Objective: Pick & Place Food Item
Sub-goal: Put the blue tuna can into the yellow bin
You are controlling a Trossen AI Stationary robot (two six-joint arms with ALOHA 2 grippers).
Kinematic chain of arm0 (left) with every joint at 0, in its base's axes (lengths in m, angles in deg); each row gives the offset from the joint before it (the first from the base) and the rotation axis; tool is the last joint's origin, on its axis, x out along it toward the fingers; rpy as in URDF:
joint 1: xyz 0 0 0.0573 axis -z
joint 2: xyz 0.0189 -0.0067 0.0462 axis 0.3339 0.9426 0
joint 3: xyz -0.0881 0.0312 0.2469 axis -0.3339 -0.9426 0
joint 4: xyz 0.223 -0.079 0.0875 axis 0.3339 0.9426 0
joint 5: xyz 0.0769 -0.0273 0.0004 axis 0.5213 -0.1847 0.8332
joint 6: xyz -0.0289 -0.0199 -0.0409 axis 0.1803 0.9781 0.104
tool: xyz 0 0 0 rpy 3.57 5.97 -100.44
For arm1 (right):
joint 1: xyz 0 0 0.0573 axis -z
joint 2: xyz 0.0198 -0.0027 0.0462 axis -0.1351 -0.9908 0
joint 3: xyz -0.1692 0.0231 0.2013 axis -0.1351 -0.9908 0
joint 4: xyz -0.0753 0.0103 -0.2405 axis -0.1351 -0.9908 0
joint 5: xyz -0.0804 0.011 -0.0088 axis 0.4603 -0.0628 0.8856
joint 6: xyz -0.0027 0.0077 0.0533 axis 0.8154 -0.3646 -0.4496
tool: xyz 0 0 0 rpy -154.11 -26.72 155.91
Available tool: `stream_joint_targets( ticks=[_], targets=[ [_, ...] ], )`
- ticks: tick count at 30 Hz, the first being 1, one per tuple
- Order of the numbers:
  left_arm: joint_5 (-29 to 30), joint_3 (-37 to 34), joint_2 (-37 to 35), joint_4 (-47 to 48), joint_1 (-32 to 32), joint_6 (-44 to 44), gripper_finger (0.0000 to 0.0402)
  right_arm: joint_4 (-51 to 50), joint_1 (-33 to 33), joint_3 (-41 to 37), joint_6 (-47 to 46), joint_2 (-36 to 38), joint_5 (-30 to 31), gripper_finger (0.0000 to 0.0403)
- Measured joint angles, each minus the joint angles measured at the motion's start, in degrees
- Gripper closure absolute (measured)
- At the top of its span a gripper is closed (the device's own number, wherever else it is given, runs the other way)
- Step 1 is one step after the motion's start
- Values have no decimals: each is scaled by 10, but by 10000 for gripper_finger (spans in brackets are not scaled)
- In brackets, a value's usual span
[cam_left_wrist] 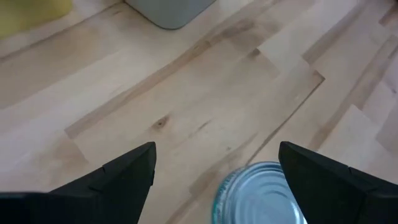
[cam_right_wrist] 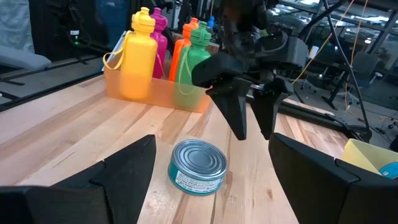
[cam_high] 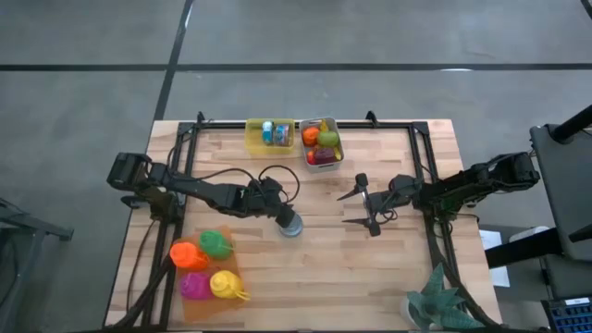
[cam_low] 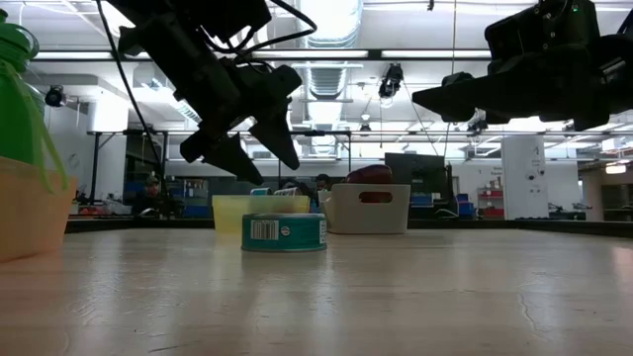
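Observation:
A short teal-labelled tin can (cam_high: 290, 225) stands upright on its base on the wooden table (cam_high: 388, 268), near the middle. My left gripper (cam_high: 281, 212) hangs open and slanting down just above the can's left side, touching nothing. The low view shows its fingers (cam_low: 265, 148) clear of the can (cam_low: 284, 231). In the left wrist view the can's lid (cam_left_wrist: 261, 198) lies between the fingertips. My right gripper (cam_high: 344, 209) waits open and level to the can's right. Its wrist view looks at the can (cam_right_wrist: 198, 167) and the left gripper (cam_right_wrist: 251, 132).
At the far edge a yellow bin (cam_high: 270, 136) holds cans, and a white bin (cam_high: 320, 143) holds fruit. An orange tray of coloured bottles (cam_high: 208, 268) stands at the near left. A plant (cam_high: 444, 301) sits at the near right corner. Bare wood lies around the can.

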Motion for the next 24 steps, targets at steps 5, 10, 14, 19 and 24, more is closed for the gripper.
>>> stream_joint_targets(
  ticks=[5,10,14,19,24],
  targets=[
    [3,0,-1,-15,0,46,55,0,0,0,0,0,0,97],
    [4,-1,1,-8,-1,16,55,0,0,0,0,0,0,97],
    [9,-14,2,-2,-2,-120,55,0,0,0,0,0,0,97],
    [17,-44,2,2,-2,-293,55,0,0,0,0,0,0,97],
    [2,-73,2,-68,-1,-264,55,0,0,0,0,0,0,97]
  ],
)
